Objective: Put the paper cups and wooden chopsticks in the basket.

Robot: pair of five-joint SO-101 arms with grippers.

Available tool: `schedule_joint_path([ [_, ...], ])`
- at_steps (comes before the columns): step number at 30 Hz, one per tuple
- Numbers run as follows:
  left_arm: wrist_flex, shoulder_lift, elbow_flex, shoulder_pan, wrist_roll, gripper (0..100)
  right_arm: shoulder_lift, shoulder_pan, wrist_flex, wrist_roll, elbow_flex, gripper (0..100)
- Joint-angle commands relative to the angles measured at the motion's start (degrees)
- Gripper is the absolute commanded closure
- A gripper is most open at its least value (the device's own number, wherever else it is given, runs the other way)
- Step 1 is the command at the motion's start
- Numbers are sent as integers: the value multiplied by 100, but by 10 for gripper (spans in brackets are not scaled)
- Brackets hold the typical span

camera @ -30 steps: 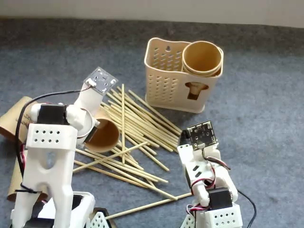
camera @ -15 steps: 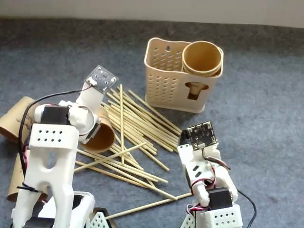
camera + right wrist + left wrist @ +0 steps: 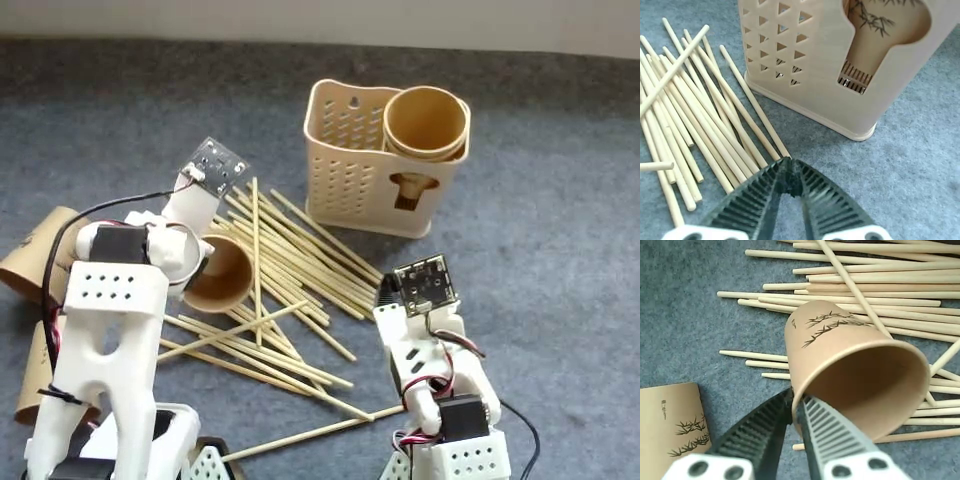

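Brown paper sits pinched in the left pincer (image 3: 795, 402), which is clenched on the rim of a paper cup (image 3: 840, 355), one jaw inside the mouth and one outside. In the high view this cup (image 3: 218, 275) has shifted over the last second. It dipped back toward the arm's base, then came up again, and it is now slightly nearer the basket (image 3: 360, 190) with its mouth turned more toward the camera. I take this to mean the grip is holding and the carry to the basket is just starting, though the cup is well short of the basket and hangs over the scattered wooden chopsticks (image 3: 290, 260).

The right pincer (image 3: 788, 175) has not moved. It is clenched on nothing and hovers just above the table (image 3: 540, 250), between the chopstick ends (image 3: 700, 115) and the basket's perforated wall (image 3: 805, 75).

The basket stands upright with a stack of cups (image 3: 425, 120) already nested in one of its compartments. Every chopstick I can see lies out on the table. Two more cups lie on their sides near the left arm, one (image 3: 30, 260) beside its elbow and another (image 3: 35, 380) closer to its base. By that count, most of the task is yet to be done.
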Motion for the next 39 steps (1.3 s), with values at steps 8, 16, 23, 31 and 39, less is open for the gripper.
schedule_joint_path([
  [8,1345,-101,-2026,127,536,994,-22,-40,-136,79,567,988],
  [16,1837,-101,-3398,382,677,994,-22,-40,-136,79,567,988],
  [23,1890,-101,-4453,1165,1310,994,-22,-4,-136,79,567,989],
  [31,1846,-92,-5367,2246,1705,994,-22,-4,-136,79,567,989],
  [39,879,-75,-5385,2923,2198,994,-22,-4,-136,79,567,989],
])
